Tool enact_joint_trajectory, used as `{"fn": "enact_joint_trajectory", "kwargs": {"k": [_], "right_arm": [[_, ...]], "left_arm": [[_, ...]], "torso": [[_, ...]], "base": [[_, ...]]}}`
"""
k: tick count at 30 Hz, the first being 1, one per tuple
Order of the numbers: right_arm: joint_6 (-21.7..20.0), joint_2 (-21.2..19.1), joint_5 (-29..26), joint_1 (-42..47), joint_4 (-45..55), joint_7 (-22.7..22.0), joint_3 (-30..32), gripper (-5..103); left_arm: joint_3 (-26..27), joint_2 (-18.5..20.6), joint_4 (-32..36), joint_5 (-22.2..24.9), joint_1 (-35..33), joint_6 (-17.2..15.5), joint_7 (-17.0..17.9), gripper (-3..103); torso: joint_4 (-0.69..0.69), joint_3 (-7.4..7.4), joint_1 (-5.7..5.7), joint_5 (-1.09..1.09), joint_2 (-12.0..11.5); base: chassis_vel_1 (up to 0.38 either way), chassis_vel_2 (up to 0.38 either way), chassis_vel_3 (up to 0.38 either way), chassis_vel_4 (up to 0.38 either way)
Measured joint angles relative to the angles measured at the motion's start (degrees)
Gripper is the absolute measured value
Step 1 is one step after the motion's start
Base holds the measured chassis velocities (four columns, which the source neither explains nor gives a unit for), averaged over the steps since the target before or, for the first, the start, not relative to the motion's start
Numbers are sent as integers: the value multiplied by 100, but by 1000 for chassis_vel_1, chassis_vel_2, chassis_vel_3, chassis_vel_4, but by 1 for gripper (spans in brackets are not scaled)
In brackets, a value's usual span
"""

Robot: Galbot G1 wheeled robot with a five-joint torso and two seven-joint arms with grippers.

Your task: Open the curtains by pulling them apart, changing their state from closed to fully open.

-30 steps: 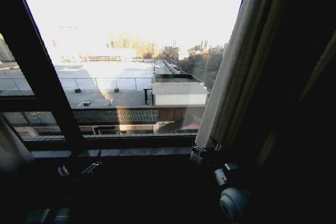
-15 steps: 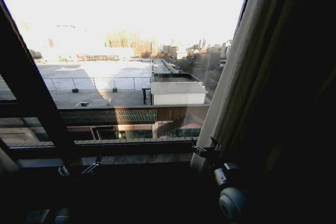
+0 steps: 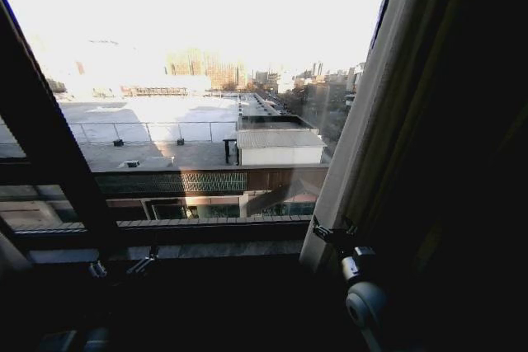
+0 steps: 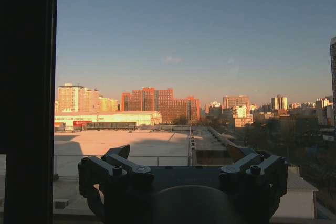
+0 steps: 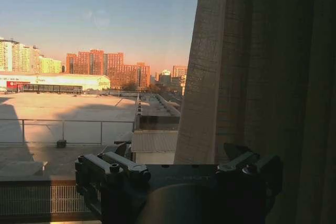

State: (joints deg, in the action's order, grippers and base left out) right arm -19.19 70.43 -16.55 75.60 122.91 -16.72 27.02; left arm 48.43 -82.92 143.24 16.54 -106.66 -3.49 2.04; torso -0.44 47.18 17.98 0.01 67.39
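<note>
Where the window (image 3: 190, 121) lay bare, the curtain (image 3: 363, 121) hung bunched at the robot's right in long soft pleats. It looked light and limp, likely to slide through a loose pinch and to fold rather than push. A firm hold on its inner edge (image 5: 202, 77), several pleats gathered at once, seemed best. The right gripper (image 3: 334, 232) sat low, just beside that edge, fingers spread with nothing between them. The left gripper (image 3: 124, 268) hovered by the sill, also spread wide, well apart from any cloth.
</note>
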Motion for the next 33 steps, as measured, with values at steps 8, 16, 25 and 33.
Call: {"fn": "enact_joint_trajectory", "kwargs": {"k": [8, 16, 25, 33], "right_arm": [[-35, -23, -8, -6, 100, 24, -44, 100], [-48, -34, -19, -30, 139, 37, -64, 100], [-50, -29, -20, -37, 129, 52, -70, 100], [-50, -24, -24, -48, 115, 59, -74, 100]], "left_arm": [[1, -6, 0, -3, -14, 41, 0, 100], [0, -11, 0, -5, -8, 47, 0, 100], [-8, 0, 0, -5, 19, 46, -1, 100], [-9, 8, 0, -5, 24, 38, -1, 100]], "torso": [[0, 0, 1, 0, 0], [0, 0, 1, 0, 0], [0, 0, 1, 0, 0], [0, 0, 1, 0, -1]], "base": [[0, 0, 0, 0], [0, 0, 0, 0], [-61, -53, 62, 34], [-40, -34, 38, 36]]}}
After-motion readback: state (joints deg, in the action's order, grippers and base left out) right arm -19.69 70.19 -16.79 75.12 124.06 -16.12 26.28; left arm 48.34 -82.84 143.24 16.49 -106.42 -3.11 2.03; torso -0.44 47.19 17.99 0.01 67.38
